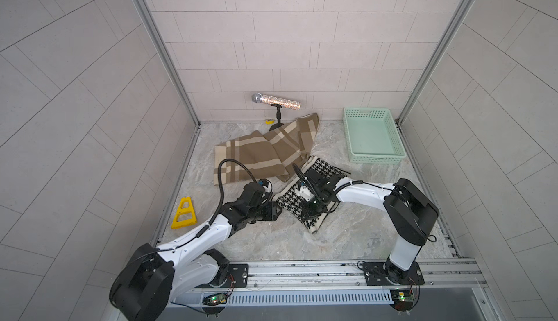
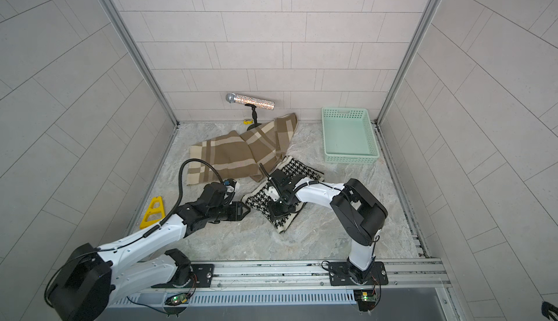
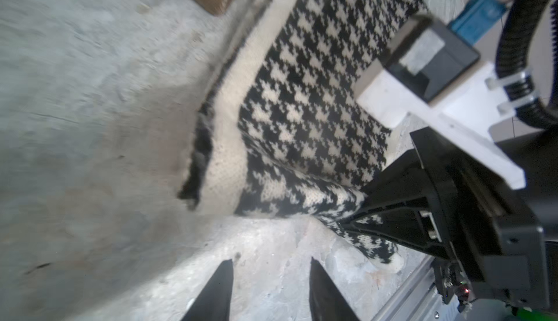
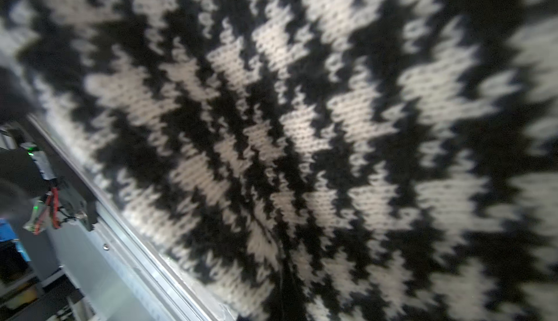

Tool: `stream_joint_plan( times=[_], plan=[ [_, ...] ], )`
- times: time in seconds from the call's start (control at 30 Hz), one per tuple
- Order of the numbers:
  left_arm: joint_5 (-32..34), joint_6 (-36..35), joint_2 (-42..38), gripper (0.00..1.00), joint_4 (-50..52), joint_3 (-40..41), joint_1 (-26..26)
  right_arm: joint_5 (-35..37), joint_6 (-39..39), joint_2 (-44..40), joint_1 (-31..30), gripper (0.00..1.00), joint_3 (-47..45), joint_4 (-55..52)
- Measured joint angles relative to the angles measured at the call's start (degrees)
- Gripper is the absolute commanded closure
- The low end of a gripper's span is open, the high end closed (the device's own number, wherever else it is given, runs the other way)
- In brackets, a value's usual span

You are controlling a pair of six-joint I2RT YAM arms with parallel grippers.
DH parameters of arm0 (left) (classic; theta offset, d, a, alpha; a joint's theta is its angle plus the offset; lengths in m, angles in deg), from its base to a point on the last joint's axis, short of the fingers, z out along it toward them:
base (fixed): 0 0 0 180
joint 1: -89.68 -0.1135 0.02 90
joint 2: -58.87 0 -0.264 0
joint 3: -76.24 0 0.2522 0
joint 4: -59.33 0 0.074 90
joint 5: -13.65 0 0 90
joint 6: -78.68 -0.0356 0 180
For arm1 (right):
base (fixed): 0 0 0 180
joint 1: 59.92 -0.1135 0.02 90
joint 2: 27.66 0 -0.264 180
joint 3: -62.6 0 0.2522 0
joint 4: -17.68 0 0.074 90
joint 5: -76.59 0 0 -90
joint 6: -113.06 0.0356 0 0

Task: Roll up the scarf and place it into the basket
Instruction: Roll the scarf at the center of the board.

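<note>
**Houndstooth scarf pinched at the middle of the tabletop, basket empty at the far right corner**

In both top views, your right gripper is clamped on the scarf's near fold. A plaid scarf lies against its far end and could drag along. In the left wrist view, your left gripper stands narrowly parted and empty over bare tabletop: close here and you miss the cloth. The right wrist view shows mostly knit, so that thin pinch may slip.

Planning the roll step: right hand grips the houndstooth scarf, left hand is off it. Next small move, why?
Probably ease the left hand forward onto the cream edge of the houndstooth scarf: its jaws stand open over bare tabletop, short of the fabric, while the right hand pinches a raised fold alone.
</note>
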State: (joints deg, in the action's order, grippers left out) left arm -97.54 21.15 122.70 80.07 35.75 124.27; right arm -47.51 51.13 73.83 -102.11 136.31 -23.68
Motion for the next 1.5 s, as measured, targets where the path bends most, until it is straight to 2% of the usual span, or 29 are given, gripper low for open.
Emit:
stream_joint_plan(
  times=[0.2,0.67,0.87,1.0,1.17,1.33,1.5],
  plan=[
    [-1.9,-0.7,7.8,0.70,-7.2,-0.9,0.7,-4.2,1.2,0.2,2.1,1.00,-1.5,1.9],
    [-1.9,-0.3,20.1,0.78,-14.9,-7.7,0.9,-5.8,1.8,1.0,2.9,0.99,-1.5,3.0],
    [-0.7,1.2,26.1,0.83,-13.9,-11.8,0.9,-4.0,1.4,0.9,2.9,0.82,-0.4,1.2],
    [0.2,2.6,29.6,0.86,-12.2,-15.5,0.8,1.6,0.3,-1.0,2.9,0.67,0.5,-2.1],
    [-0.1,4.5,32.1,0.86,-10.9,-17.8,0.8,14.6,-1.1,-8.1,1.1,0.55,0.6,-7.0],
    [-1.3,6.2,32.7,0.87,-10.6,-18.3,0.7,31.1,-2.8,-13.9,-8.1,0.45,0.4,-9.3],
    [-1.7,7.0,33.2,0.87,-9.9,-19.1,0.6,40.0,-3.9,-15.4,-15.5,0.43,-1.3,-9.1]
  ],
)
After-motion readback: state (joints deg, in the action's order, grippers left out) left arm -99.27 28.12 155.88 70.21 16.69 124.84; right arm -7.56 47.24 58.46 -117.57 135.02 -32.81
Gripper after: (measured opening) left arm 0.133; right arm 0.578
